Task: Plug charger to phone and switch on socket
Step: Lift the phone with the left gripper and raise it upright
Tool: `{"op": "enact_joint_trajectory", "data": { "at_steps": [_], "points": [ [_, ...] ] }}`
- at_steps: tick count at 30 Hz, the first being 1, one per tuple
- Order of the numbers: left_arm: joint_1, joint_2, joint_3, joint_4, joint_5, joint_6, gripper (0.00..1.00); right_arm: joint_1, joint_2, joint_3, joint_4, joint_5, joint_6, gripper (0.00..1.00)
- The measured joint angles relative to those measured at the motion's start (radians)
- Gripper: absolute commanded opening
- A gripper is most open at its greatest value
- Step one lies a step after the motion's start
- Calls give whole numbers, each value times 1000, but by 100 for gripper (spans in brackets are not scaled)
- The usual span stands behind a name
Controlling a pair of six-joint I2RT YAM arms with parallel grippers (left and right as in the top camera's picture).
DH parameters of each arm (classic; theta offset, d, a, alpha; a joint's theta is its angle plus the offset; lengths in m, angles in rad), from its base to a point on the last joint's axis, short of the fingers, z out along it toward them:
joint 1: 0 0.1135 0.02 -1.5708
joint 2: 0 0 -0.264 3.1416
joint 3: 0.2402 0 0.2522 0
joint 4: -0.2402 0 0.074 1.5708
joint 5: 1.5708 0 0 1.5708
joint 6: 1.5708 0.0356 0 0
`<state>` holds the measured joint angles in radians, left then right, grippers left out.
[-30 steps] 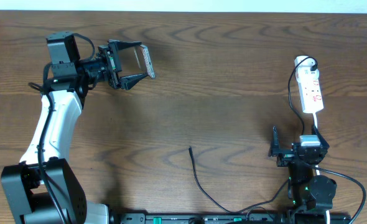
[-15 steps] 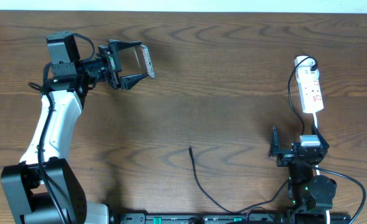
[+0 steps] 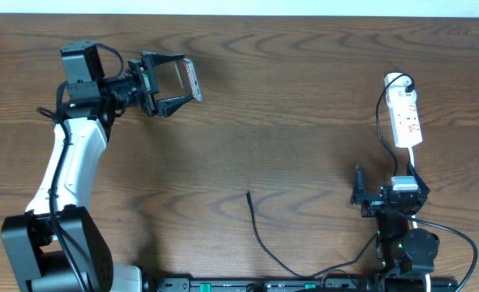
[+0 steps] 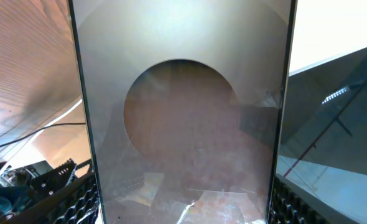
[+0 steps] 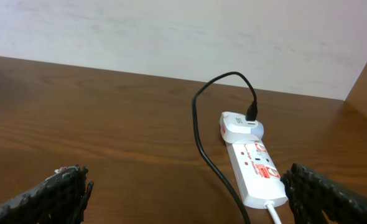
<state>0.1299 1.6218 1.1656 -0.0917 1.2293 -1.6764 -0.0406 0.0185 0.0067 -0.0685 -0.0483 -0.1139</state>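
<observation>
Nothing has shifted: the left pincer (image 3: 189, 79) stays clamped wide on the phone (image 4: 183, 124) above the desk's (image 3: 304, 105) far-left corner, the right pincer (image 5: 196, 199) gapes empty, and the charger (image 3: 250, 197) tip lies unplugged by the near edge, so plugging in and switching the socket (image 3: 406, 118) remain undone.

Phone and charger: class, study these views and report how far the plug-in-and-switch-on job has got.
Done: the charger is already plugged in at the socket.
In hand: the left gripper holds the phone.
Left: the charger's tip lies loose on the table, far from the phone. The right gripper waits open and empty short of the socket, so switching on apparently remains.
</observation>
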Motion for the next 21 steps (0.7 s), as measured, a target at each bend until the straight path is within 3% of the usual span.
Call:
{"op": "enact_joint_trajectory", "data": {
  "at_steps": [13, 17, 21],
  "points": [
    [0, 0, 0, 0, -3, 38, 7, 0, 0, 0, 0, 0, 0, 99],
    [0, 0, 0, 0, -24, 140, 8, 0, 0, 0, 0, 0, 0, 99],
    [0, 0, 0, -3, -73, 351, 8, 0, 0, 0, 0, 0, 0, 99]
  ]
}}
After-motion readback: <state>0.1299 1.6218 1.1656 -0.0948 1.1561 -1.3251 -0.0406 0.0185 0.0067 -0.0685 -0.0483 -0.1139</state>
